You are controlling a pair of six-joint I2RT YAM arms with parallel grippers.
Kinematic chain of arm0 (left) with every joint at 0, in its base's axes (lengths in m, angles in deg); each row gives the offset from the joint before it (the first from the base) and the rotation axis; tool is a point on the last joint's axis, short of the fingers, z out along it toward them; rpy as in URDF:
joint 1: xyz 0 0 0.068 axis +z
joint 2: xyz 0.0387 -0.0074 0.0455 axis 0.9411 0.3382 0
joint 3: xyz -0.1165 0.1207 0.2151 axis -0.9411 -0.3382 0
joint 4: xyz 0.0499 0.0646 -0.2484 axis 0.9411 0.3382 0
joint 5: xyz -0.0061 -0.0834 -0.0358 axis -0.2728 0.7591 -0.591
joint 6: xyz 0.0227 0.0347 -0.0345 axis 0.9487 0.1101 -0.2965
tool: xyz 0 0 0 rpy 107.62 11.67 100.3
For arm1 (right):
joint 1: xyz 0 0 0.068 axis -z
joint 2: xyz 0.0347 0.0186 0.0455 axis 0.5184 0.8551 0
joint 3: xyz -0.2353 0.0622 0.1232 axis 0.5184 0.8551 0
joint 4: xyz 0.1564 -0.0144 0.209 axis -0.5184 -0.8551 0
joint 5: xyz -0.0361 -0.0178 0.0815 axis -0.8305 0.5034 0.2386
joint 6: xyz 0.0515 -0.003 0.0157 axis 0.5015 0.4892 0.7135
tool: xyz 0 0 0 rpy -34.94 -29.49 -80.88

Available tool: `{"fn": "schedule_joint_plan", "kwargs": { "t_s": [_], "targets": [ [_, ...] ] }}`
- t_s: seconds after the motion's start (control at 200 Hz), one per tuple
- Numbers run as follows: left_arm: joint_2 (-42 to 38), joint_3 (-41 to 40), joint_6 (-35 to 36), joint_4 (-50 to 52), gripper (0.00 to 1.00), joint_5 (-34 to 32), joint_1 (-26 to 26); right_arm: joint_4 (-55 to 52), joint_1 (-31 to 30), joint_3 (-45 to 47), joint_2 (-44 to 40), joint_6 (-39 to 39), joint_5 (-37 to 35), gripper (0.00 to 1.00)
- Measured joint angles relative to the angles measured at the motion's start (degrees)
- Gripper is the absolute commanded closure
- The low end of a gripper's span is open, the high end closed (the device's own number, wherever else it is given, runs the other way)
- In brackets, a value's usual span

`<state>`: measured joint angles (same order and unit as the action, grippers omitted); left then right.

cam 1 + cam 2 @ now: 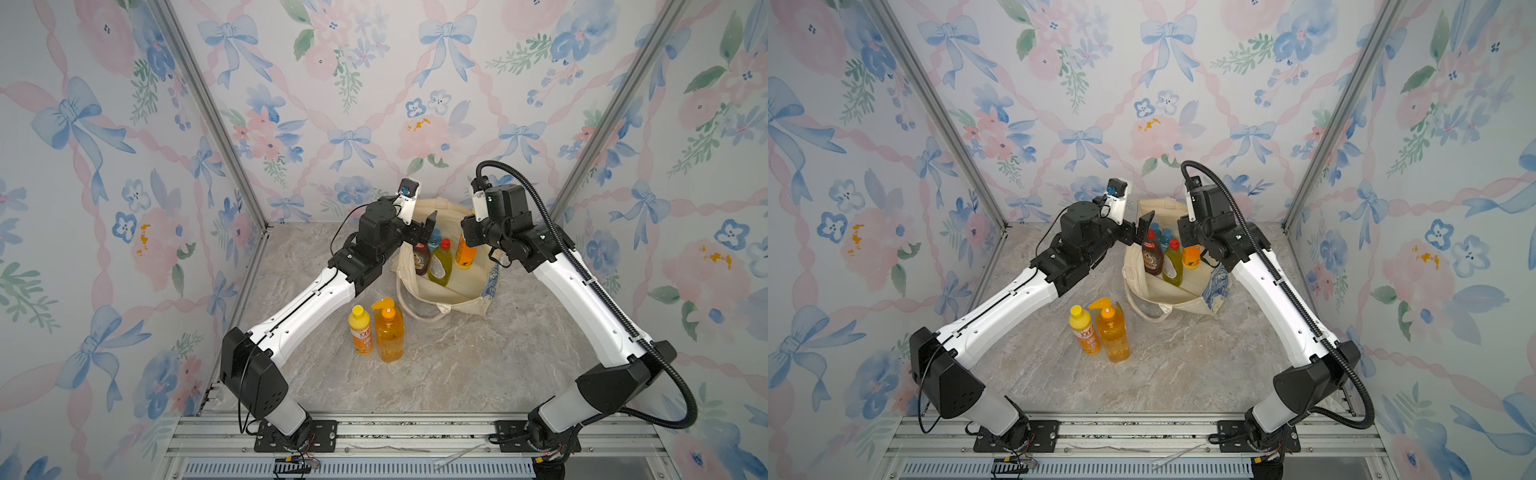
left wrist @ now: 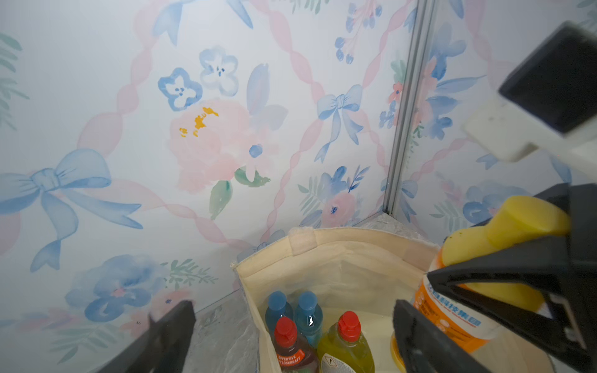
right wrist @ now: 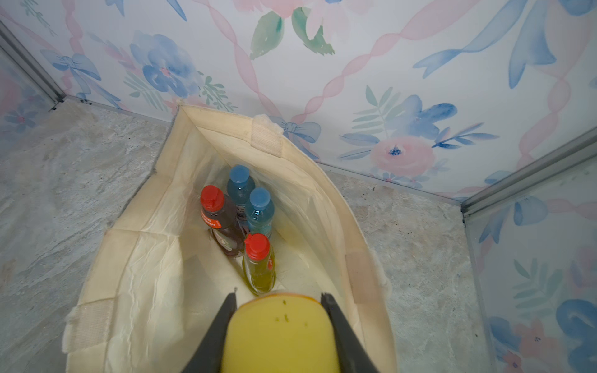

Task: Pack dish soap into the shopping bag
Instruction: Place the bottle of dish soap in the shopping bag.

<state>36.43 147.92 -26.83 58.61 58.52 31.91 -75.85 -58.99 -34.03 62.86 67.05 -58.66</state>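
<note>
The cream shopping bag [image 1: 465, 308] [image 1: 1183, 306] stands open at the back of the table. Inside it stand a brown red-capped bottle [image 1: 422, 259], a yellow-green red-capped bottle [image 1: 440, 266] and two blue bottles [image 3: 239, 187]. My right gripper [image 3: 279, 323] [image 1: 468, 232] is shut on the yellow cap of an orange dish soap bottle [image 1: 463, 251] [image 2: 452, 318], which hangs upright inside the bag's right side. My left gripper [image 2: 290, 339] [image 1: 426, 232] is open over the bag's left rim, with nothing between its fingers.
Two more soap bottles stand on the marble table in front of the bag: a yellow-capped orange one [image 1: 360, 332] and an orange pump bottle [image 1: 388, 332]. The bag's strap [image 1: 419, 316] droops toward them. Floral walls close in behind and at both sides.
</note>
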Motion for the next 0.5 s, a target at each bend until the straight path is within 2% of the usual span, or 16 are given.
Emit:
{"fn": "schedule_joint_plan", "kwargs": {
  "t_s": [0.125, 0.32, 0.5],
  "targets": [
    [1.46, -0.04, -2.29, 4.74, 0.03, -4.44, 0.0, 2.75, 1.2, 3.1, 0.11, -0.63, -1.53, 1.0],
    [2.08, -3.54, -5.25, 8.87, 0.18, -8.15, 0.0, 9.01, 2.67, 6.8, 1.57, -1.44, -2.36, 1.0],
    [3.21, -5.75, -6.88, 10.67, 0.34, -8.72, 0.0, 15.21, 3.58, 8.74, 5.31, -1.92, -1.95, 1.0]
  ]
}}
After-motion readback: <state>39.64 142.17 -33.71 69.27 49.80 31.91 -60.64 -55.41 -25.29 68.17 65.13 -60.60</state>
